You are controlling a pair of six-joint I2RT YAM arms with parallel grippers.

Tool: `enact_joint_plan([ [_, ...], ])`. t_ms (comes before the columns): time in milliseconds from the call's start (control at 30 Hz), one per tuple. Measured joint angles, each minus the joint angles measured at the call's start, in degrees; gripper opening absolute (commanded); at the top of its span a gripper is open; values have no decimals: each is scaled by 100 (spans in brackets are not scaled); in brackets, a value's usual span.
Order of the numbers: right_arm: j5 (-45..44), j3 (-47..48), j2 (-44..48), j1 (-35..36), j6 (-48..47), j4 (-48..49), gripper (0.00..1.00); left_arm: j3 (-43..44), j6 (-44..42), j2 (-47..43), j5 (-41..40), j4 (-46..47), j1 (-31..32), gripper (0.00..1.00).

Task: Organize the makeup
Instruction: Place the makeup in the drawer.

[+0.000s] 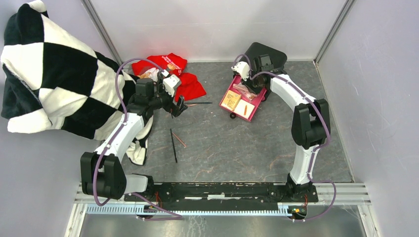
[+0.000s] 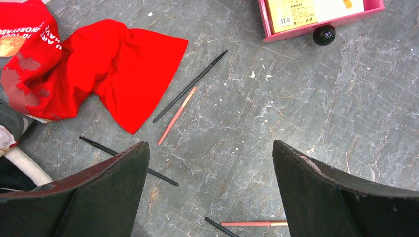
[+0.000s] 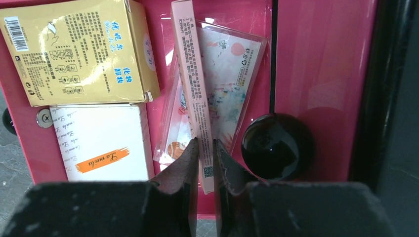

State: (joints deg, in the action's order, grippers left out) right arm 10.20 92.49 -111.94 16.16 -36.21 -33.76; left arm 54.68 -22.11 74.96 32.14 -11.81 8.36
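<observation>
My right gripper [image 3: 206, 148] is shut on the end of a long pink stick box [image 3: 190, 74], which lies in the pink drawer [image 3: 321, 59] over a clear red-patterned packet [image 3: 230, 84]. A yellow box [image 3: 79, 49] and a white box [image 3: 99, 143] lie beside them. In the top view this gripper [image 1: 251, 85] is over the drawer [image 1: 236, 109]. My left gripper [image 2: 208, 143] is open and empty above the floor. A long black pencil [image 2: 190, 86] and a pink-brown pencil [image 2: 177, 116] lie ahead of it. Another black pencil [image 2: 158, 174] and a pink pencil [image 2: 252, 223] lie between its fingers.
A red cloth [image 1: 173, 69] lies at the back left, also showing in the left wrist view [image 2: 113, 64]. A black-and-white checkered blanket [image 1: 49, 74] covers the left side. The black box [image 1: 267, 57] stands behind the drawer. A black knob [image 3: 276, 145] sits right of my right fingers.
</observation>
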Motion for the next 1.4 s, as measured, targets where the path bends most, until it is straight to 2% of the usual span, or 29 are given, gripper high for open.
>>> enact_joint_plan([
  [333, 393, 304, -142, -155, 164, -356, 14, -17, 0, -7, 31, 4, 0, 100],
  [400, 450, 328, -153, -184, 201, -404, 20, -33, 0, -26, 76, 7, 0, 100],
  [533, 487, 341, -155, -229, 273, -463, 43, -35, 0, -68, 120, 17, 0, 100],
  [600, 487, 341, -155, -245, 302, -470, 49, -35, 0, -83, 125, 17, 0, 100],
  [1000, 767, -70, 448, -269, 341, -302, 53, -94, 4, -96, 140, 111, 92, 100],
  [1100, 861, -354, 774, -269, 345, -186, 54, -103, 0, -44, 11, 210, 382, 100],
  [1200, 938, -817, 1152, -267, 382, 7, 57, -103, -4, 188, -334, 372, 979, 100],
  [1300, 946, -1274, 1513, -275, 431, 144, 58, -94, 2, 621, -688, 595, 1554, 99],
  [1400, 949, -1633, 1849, -306, 514, 254, 58, 52, 79, 1211, -940, 656, 1952, 95],
])
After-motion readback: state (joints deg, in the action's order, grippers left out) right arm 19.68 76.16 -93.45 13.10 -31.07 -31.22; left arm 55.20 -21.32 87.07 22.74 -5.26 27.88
